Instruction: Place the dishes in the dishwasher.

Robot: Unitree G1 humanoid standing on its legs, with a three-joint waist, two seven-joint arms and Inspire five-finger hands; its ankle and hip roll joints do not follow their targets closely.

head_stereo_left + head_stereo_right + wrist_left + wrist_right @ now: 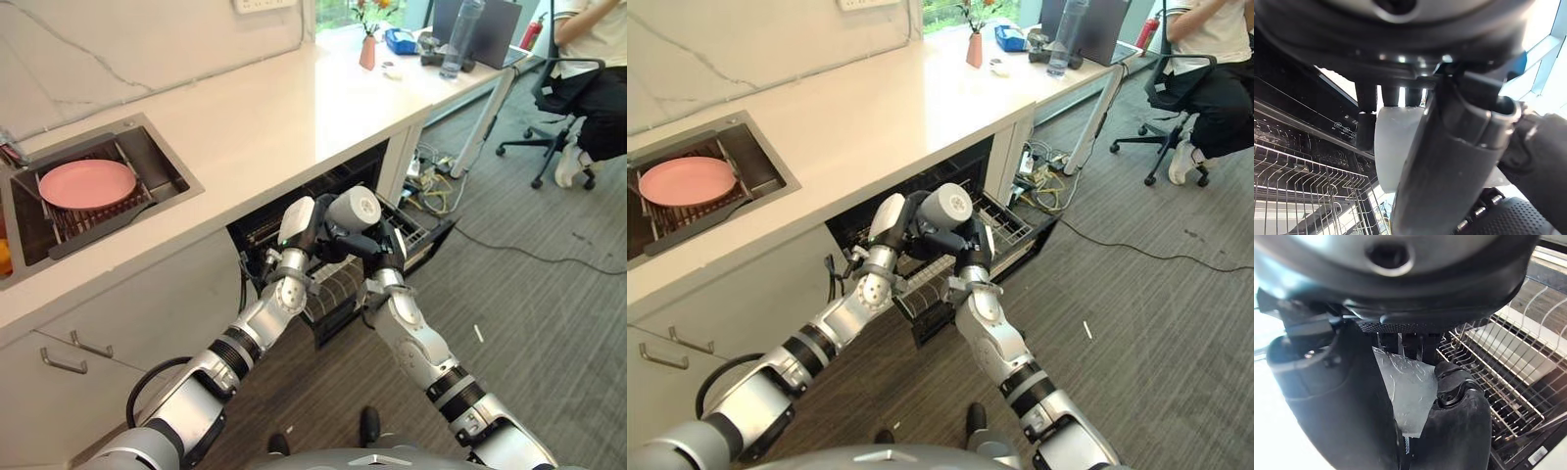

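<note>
Both arms reach in front of the open dishwasher (338,211) under the white counter (294,108), and between them is one pale grey cup (355,209), tipped on its side just above the pulled-out wire rack (416,230). The left hand (297,227) has its fingers curled over the cup's rim on the side nearer the sink; its wrist view shows the dark fingers (1365,125) hooked over the whitish wall of the cup (1396,147). The right hand (384,253) is closing on the same cup from below and from the side farther from the sink, but only the left hand holds it yet. Past the right hand's fingers the rack's wire tines (1498,377) show close beneath.

One pink plate (86,183) lies on a drying grid in the sink (147,157), well apart from the dishwasher, along the counter to the robot's left. At the counter's far end, well away from the dishwasher, stand one small vase (367,49) with flowers and one clear bottle (460,34). One person (593,59) sits on an office chair (549,108) beyond that end.
</note>
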